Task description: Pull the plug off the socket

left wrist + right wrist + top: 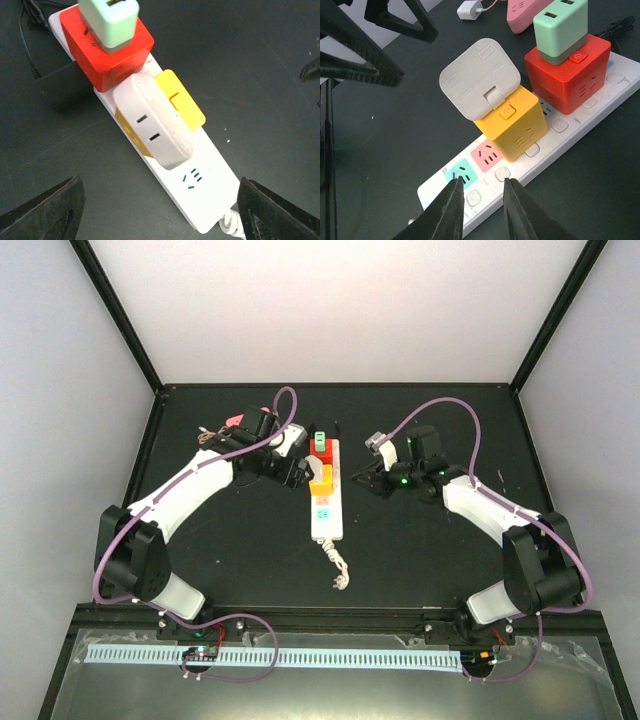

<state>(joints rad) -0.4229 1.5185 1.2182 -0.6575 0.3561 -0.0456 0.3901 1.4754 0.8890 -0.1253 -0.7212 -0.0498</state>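
The socket is a long white power strip (327,512) lying lengthwise mid-table, with teal and pink outlet faces (487,156) near its cord end. Plugged into it stand a yellow cube adapter (512,127) carrying a flat white plug (477,77), and a red cube (570,75) topped by a mint green plug (560,30). My left gripper (299,469) is open wide just left of the strip, its fingers (45,215) hanging beside the yellow cube adapter. On the strip's right side my right gripper (481,192) hovers open above the buttons, holding nothing.
A pink power strip (520,7) and a small white charger (468,9) lie at the back left, behind the left arm. The strip's bundled white cord (338,570) trails toward me. Black frame posts (115,315) bound the table.
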